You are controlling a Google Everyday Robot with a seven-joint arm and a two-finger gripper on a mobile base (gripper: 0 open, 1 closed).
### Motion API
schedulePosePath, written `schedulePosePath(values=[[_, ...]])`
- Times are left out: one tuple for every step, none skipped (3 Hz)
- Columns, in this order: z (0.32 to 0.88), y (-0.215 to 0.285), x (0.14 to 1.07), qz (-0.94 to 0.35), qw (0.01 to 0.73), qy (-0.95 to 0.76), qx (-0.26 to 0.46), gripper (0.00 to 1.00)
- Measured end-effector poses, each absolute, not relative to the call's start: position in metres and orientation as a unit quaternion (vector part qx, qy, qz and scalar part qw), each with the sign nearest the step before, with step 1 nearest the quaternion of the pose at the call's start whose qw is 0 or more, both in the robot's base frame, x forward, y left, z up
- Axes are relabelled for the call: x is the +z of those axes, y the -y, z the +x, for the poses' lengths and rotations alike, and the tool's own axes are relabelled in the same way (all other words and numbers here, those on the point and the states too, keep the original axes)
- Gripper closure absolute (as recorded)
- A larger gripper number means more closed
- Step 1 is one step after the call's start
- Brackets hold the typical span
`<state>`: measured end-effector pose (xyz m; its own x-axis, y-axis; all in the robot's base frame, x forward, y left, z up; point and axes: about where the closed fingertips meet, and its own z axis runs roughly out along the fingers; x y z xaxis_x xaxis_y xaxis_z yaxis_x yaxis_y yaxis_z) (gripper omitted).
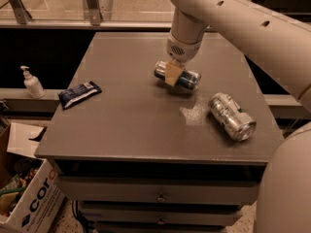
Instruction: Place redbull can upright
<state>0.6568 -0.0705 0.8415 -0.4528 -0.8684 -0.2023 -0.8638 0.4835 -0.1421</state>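
Observation:
The redbull can (188, 79) is slim, blue and silver, and lies on its side near the middle of the grey table (131, 125). My gripper (172, 73) hangs from the big white arm and is down over the middle of the can, hiding its centre. The can's two ends stick out to the left and right of the gripper. I cannot tell whether the can rests on the table or is held just above it.
A fatter silver can with green markings (232, 116) lies on its side at the right front. A dark blue snack packet (79, 93) lies near the left edge. A soap pump bottle (32, 83) and a cardboard box (24, 198) are off the table to the left.

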Motion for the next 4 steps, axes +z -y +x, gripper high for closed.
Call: schedulePosePath(values=[[0.655, 0.059, 0.863, -0.515, 0.156, -0.841, 0.046, 1.00], [0.650, 0.035, 0.888, -0.529, 0.198, -0.814, 0.134, 1.00], [0.648, 0.026, 0.891, -0.530, 0.202, -0.810, 0.150, 1.00], [0.643, 0.027, 0.888, -0.527, 0.201, -0.812, 0.149, 1.00]])
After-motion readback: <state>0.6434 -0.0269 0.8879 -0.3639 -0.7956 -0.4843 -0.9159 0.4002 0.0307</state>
